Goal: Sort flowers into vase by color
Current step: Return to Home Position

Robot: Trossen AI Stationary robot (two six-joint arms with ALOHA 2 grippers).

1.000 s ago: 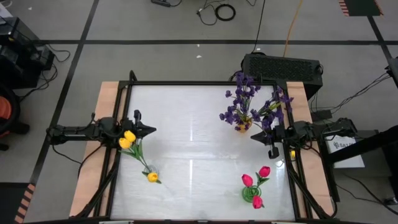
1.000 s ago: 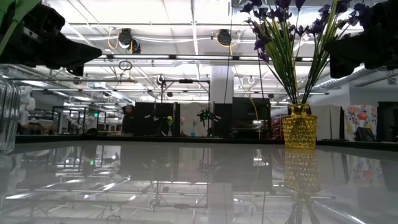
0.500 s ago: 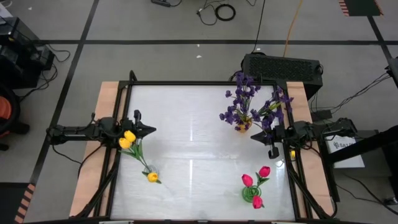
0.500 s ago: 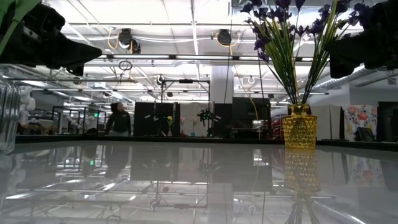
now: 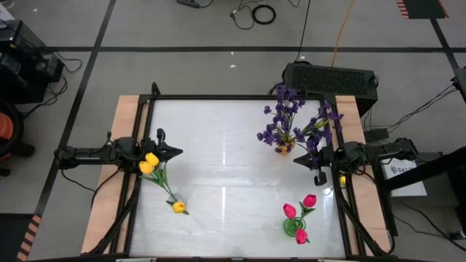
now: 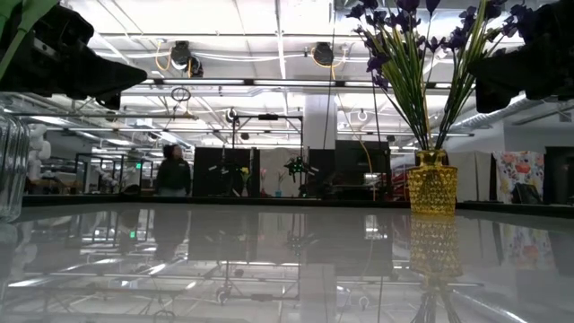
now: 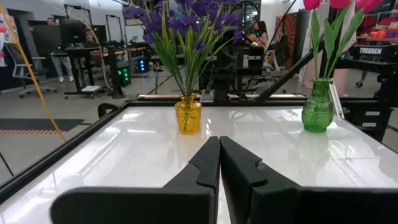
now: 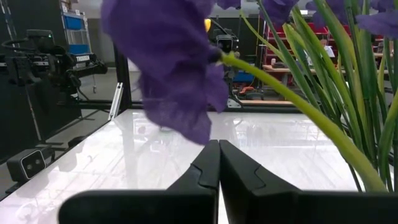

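Purple sprigs (image 5: 273, 135) stand in yellow vase (image 5: 282, 149), tabletop (image 5: 226, 145) 1 o'clock. Left end effector (image 7: 219, 140) at 9 o'clock, right end effector (image 8: 218, 144) at 3 o'clock: both fully closed, nothing held. Risk: blooms overhang right end effector; arm motion may snag stems, tip vase.
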